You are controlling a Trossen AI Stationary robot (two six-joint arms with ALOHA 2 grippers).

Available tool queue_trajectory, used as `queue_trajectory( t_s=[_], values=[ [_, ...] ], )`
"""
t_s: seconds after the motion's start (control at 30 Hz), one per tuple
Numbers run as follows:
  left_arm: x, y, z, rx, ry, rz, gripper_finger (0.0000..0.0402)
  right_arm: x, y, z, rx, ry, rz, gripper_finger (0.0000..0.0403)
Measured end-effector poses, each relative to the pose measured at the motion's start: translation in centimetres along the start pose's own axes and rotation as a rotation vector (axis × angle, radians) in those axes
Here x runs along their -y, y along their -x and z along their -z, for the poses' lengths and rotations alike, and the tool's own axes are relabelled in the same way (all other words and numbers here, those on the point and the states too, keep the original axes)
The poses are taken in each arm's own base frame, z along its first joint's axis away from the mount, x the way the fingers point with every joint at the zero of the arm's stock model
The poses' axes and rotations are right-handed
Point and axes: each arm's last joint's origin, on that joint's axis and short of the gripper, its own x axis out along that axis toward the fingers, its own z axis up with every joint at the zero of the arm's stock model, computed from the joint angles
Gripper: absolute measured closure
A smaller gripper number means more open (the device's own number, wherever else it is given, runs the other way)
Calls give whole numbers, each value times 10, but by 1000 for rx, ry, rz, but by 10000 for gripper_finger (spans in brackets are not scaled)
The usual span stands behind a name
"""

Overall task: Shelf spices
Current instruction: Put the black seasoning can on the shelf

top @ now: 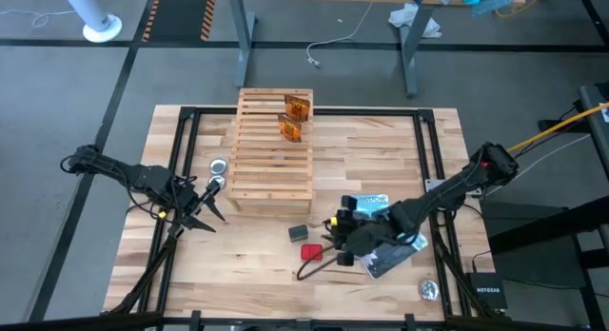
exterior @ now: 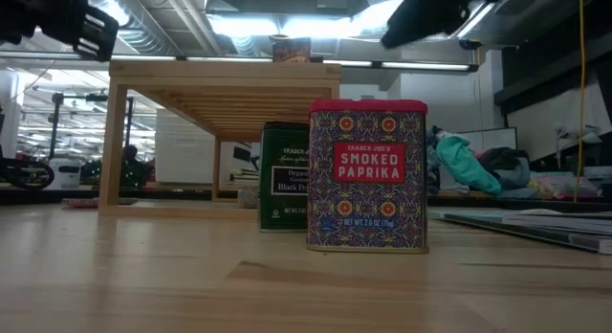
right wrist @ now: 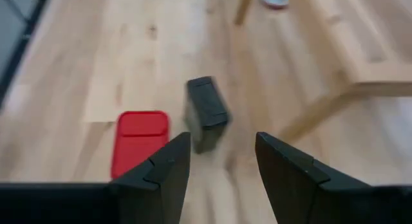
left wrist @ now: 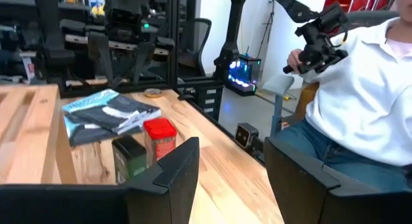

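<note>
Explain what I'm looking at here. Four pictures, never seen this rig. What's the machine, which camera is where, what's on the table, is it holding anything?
Two dark robot arms work at a wooden table. One picture looks straight down, one sits at tabletop height, and one camera rides on each wrist.

On the table: a slatted wooden shelf with two orange packets already on it, a red paprika box beside a dark pepper box, booklets and small round tins.

The right gripper hovers above the two boxes with its fingers apart, holding nothing. The left gripper waits beside the shelf, also empty and open. A person in a white shirt sits beyond the table.
</note>
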Motion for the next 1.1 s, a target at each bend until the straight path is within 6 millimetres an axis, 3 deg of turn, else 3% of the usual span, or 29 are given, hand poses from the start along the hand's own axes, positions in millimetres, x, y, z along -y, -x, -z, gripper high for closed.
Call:
queue_trajectory(
  t_s=[0.2, 0.43, 0.77, 0.97, 1.1],
  values=[
    [-1, -1, 5, 2, 5, 0, 233, 11, -21, 18, 45, -52, -149, 221],
    [-1, -1, 7, -10, 8, -1, 233, 24, -34, 33, 75, -84, -139, 221],
    [-1, -1, 7, -12, 8, -2, 233, 40, -49, 32, 124, -86, -99, 221],
    [-1, -1, 8, -19, 9, -3, 233, 46, -73, 36, 108, -108, -194, 221],
    [-1, -1, 11, -57, 18, -7, 233, 47, -78, 36, 112, -115, -250, 221]
  ],
)
